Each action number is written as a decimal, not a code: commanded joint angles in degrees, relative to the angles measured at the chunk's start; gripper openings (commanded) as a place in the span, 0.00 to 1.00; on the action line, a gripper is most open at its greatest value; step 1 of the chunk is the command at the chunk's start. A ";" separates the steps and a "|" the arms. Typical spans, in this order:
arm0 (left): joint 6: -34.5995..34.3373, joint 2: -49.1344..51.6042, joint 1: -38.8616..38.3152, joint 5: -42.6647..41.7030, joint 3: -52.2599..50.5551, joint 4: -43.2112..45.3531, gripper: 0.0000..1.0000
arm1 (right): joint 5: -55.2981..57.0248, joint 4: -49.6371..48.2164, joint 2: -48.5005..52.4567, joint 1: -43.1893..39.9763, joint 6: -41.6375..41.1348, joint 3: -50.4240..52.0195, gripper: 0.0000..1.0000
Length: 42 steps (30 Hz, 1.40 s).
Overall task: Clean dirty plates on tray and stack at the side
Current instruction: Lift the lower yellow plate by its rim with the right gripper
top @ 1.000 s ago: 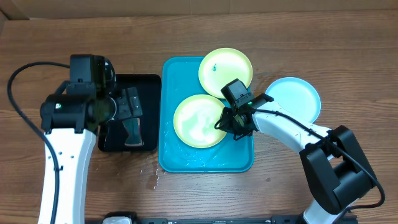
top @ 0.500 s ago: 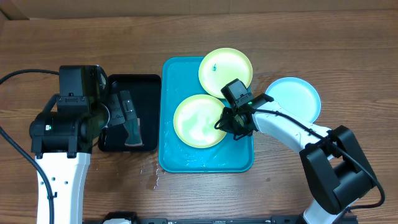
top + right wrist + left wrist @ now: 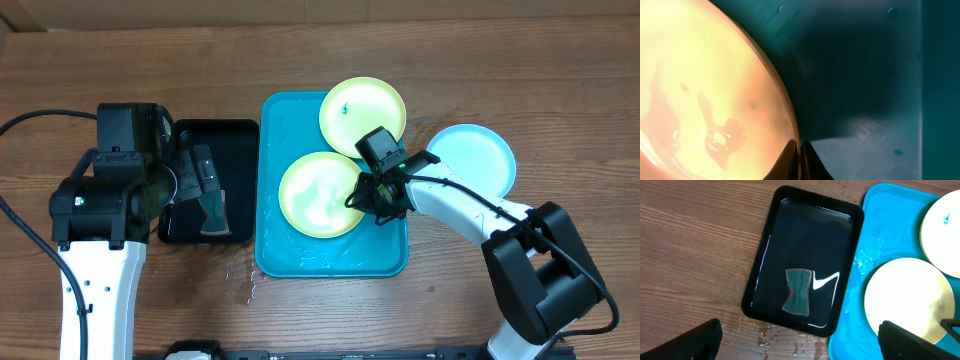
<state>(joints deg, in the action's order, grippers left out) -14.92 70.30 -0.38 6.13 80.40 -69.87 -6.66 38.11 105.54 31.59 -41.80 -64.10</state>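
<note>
A yellow-green plate lies flat and wet inside the turquoise tray. The right gripper sits at this plate's edge, on the side toward the tray's right rim, with its jaws pressed together. In the right wrist view the fingertips meet right at the plate's rim. I cannot tell whether the rim is pinched between them. A second yellow-green plate, marked with a small dark speck, overlaps the tray's far right corner. A blue plate lies on the table just right of the tray, partly covered by the right arm.

The left gripper hangs spread wide and holds nothing. It is over a black tray just left of the turquoise one. In the left wrist view its fingers are cut off at the bottom corners. A dark green sponge lies in the black tray's shallow water, apart from them. Water drops dot the table beside it.
</note>
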 commanded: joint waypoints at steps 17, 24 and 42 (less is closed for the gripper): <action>-0.98 0.15 0.15 0.68 0.76 0.02 1.00 | -3.96 13.31 -5.86 -0.98 3.26 -9.27 0.04; -0.96 0.15 0.15 0.68 0.76 0.02 1.00 | -4.02 13.42 -8.92 0.11 2.82 -10.84 0.04; -0.96 0.15 0.15 0.68 0.76 0.02 1.00 | 14.05 -9.22 -6.60 17.46 -6.51 -11.19 0.04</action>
<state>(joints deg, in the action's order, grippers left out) -14.92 70.30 -0.38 6.28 80.40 -69.87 0.14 31.90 98.10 46.48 -46.04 -73.56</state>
